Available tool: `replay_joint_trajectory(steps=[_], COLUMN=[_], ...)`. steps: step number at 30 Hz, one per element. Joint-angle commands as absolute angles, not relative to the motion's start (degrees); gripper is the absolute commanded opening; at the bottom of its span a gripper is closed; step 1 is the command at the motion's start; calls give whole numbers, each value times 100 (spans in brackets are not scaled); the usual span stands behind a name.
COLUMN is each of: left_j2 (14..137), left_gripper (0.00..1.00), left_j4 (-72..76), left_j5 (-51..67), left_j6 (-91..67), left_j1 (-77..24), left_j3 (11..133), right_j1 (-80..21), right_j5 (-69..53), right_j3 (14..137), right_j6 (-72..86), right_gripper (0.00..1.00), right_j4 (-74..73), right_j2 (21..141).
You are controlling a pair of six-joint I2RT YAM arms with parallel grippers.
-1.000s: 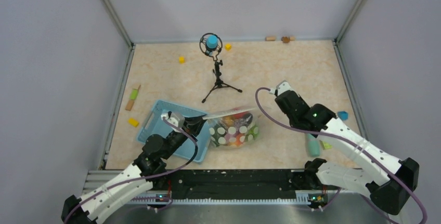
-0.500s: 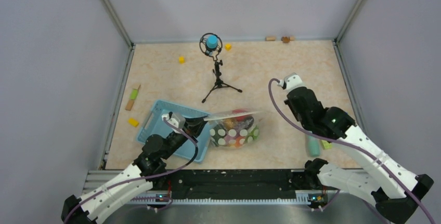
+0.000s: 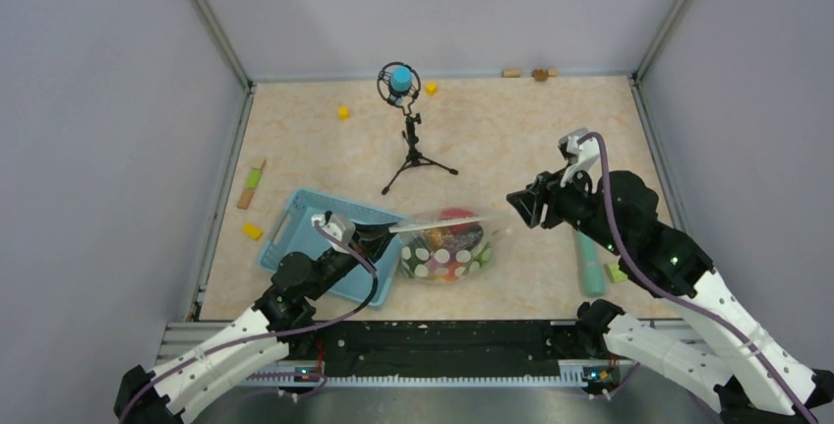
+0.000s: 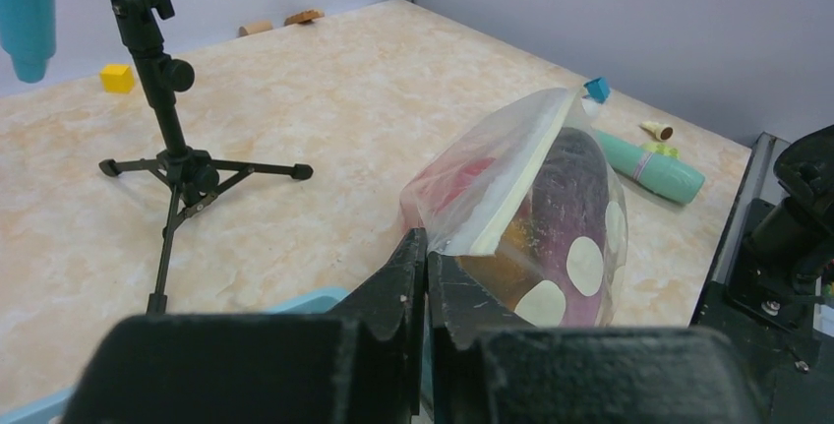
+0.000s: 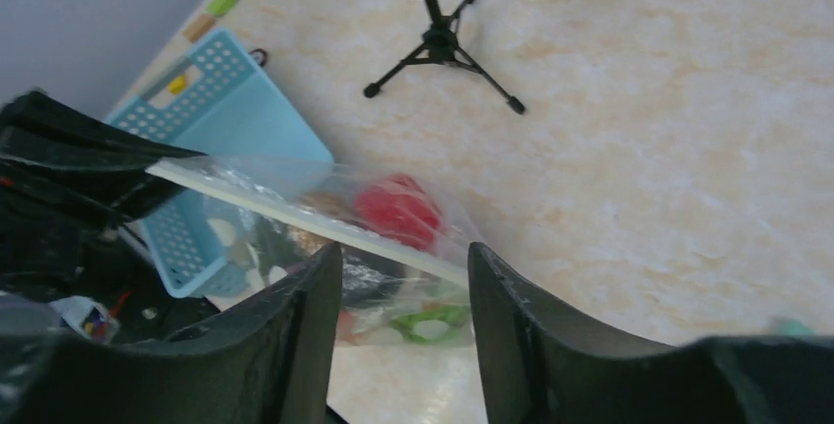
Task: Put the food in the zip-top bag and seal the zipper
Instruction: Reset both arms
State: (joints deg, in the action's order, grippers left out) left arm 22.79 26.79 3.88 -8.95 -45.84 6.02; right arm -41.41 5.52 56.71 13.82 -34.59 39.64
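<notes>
Two grippers now address the zip-top bag [image 3: 447, 250]. The right gripper [image 3: 519, 206], fingers apart, has swung round towards the free end of the zipper [image 3: 443, 221]. The left gripper [image 4: 427, 247] stays clamped on the other end. The food [image 5: 398, 210] sits inside the bag, beside the blue basket [image 3: 295, 232]. Sealing appears next.

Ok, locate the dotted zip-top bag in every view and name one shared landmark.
Top external: zip-top bag low centre, right of the blue basket.
Left wrist: zip-top bag right of centre, corner pinched by left gripper.
Right wrist: zip-top bag lower centre, beyond open right gripper.
Shared landmark: black tripod.
</notes>
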Motion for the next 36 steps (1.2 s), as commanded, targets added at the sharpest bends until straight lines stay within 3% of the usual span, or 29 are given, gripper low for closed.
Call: replay_joint_trajectory(steps=[1,4,8,11,12,13,18,22,27,32,36], left_j2=[2443,2542,2618,2642,2641,2633,2515,2324,2550,3789,4565], left_gripper=[12,19,40,72,89,96,97,98,97,97,97], left_j4=[2962,2938,2906,2767,2664,2524,1891,1289,-579,-3916,-5505], left_j5=[649,715,823,845,825,805,1004,644,-1807,-5122,-5867], left_j6=[-988,-1059,-1113,-1317,-1413,-1520,-1933,-2312,-3412,-5493,-6641], left_j1=[-4562,-4562,-4562,-4562,-4562,-4562,-4562,-4562,-4564,-4548,-4517], left_j3=[863,941,1037,1180,1275,1389,1901,2345,3287,4533,5101], right_j1=[-4144,-4141,-4140,-4135,-4138,-4142,-4140,-4142,-4140,-4140,-4140], right_j5=[-412,-364,113,732,924,1080,1274,1730,2401,2898,3228], right_j3=[5461,5301,4999,4694,4565,4452,3865,3648,3573,3617,3542], right_j6=[2283,2401,2425,2505,2536,2559,2691,2887,3110,3249,3356], right_gripper=[54,62,66,67,68,70,94,99,99,99,99], right_j4=[-2817,-2754,-2666,-2596,-2546,-2481,-1952,-1844,-1917,-2249,-2401], right_j2=[3973,3949,3888,3816,3778,3739,3487,3344,3341,3401,3312])
